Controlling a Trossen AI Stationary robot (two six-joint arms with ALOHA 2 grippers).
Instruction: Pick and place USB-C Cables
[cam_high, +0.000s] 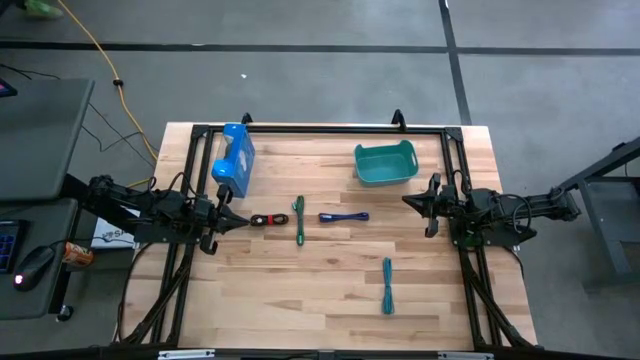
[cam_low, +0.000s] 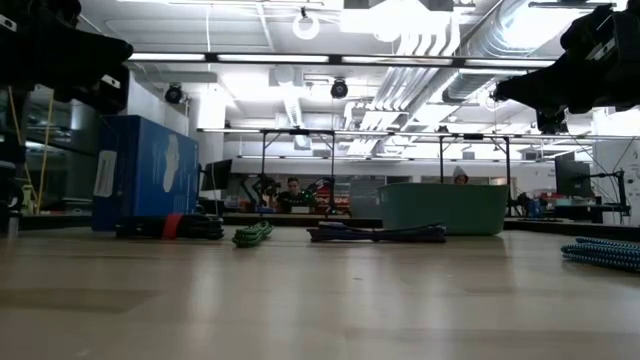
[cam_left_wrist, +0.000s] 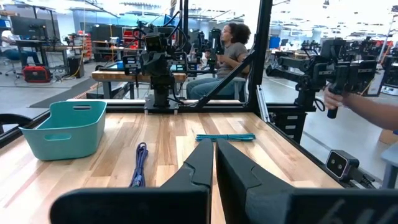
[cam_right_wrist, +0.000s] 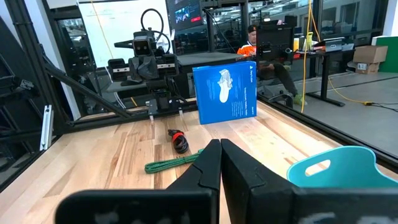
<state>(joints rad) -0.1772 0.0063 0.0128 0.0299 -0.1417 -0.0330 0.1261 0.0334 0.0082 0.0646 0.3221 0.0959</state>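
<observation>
Four cable bundles lie flat on the wooden table: red-and-black (cam_high: 265, 220), green (cam_high: 299, 218), dark blue (cam_high: 343, 216) in a row mid-table, and teal (cam_high: 387, 285) nearer the near edge. My left gripper (cam_high: 243, 221) is shut and hovers just left of the red-and-black cable (cam_low: 170, 228), well above the table. My right gripper (cam_high: 406, 201) is shut too and hovers right of the dark blue cable (cam_low: 378, 233), near the bin. The left wrist view shows its shut fingers (cam_left_wrist: 214, 144) with the dark blue cable (cam_left_wrist: 140, 165) and the teal cable (cam_left_wrist: 225, 137) beyond. The right wrist view shows its shut fingers (cam_right_wrist: 219, 144) facing the green cable (cam_right_wrist: 171, 163) and the red-and-black cable (cam_right_wrist: 178, 140).
A teal plastic bin (cam_high: 386, 164) sits at the far right of the table, and a bright blue box (cam_high: 235, 160) stands at the far left. A black frame runs along the table's far and side edges. People sit beyond the table; a person's hand (cam_left_wrist: 339, 99) holds a device off its side.
</observation>
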